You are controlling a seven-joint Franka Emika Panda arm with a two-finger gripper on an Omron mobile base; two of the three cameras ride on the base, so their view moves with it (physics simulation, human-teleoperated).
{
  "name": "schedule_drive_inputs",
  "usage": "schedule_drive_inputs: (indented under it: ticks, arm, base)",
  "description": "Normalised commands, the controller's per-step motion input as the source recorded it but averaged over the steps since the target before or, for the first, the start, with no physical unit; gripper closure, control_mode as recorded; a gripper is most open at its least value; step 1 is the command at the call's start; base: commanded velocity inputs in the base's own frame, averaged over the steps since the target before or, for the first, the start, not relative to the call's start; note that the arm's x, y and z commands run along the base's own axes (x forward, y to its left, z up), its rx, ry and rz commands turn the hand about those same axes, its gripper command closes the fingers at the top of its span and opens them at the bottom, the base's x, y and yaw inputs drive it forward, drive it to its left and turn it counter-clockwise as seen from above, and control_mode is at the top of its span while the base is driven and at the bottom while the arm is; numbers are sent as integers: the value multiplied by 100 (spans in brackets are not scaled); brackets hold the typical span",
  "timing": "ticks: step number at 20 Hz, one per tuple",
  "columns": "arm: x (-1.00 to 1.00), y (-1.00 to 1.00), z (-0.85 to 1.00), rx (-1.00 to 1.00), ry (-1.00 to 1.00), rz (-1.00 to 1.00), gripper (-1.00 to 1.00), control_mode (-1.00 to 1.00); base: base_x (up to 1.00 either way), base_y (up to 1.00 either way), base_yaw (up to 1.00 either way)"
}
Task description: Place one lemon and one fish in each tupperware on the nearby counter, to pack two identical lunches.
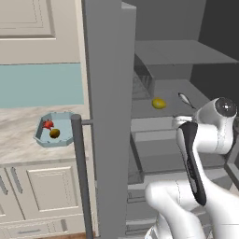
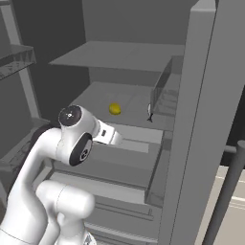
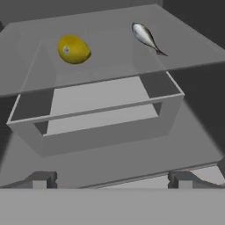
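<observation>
Lemon (image 3: 74,49): we see it lying loose on the grey fridge shelf (image 3: 110,70), toward the shelf's left half in the hand view, well back from the front edge.
Fish (image 3: 147,37): a slender silver-grey one lies on the same shelf, toward its right rear, well apart from the lemon.
Pale blue tupperware (image 1: 43,138): it sits on the counter (image 1: 18,123) left of the open fridge door (image 1: 109,116), near the counter's front edge; a small red thing and a dark yellowish thing already lie inside it, which we cannot name for sure.
Second container: we cannot point to it from these views.
Gripper (image 3: 112,179): its jaws stand wide apart and hold nothing; the two dark tips rise at the bottom of the hand view, short of the shelf's front edge and below it.
Step in hand: we judge the arm to be facing the fridge to fetch a lemon or a fish.
Next move: we would need to reach in over the clear bin (image 3: 96,118) under the shelf, line the jaws around the lemon or the fish, and close only once both tips flank it.
Risk: the lemon may roll if nudged by one tip.
</observation>
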Motion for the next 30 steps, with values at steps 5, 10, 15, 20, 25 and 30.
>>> schedule_drive_inputs:
  ticks: [5,10,15,20,25,30]
  arm:
    - [15,0,69,0,17,18,-100,-100]
    - [17,0,19,0,0,7,-100,-100]
    - [41,3,-2,0,-6,0,-100,-100]
    - [78,19,-3,0,-3,0,-100,-100]
    - [79,23,-3,0,0,0,-100,-100]
    - [61,5,-10,0,0,0,-100,-100]
  base:
    - [0,0,0]
    - [0,0,0]
    - [0,0,0]
    - [0,0,0]
    - [0,0,0]
    - [0,0,0]
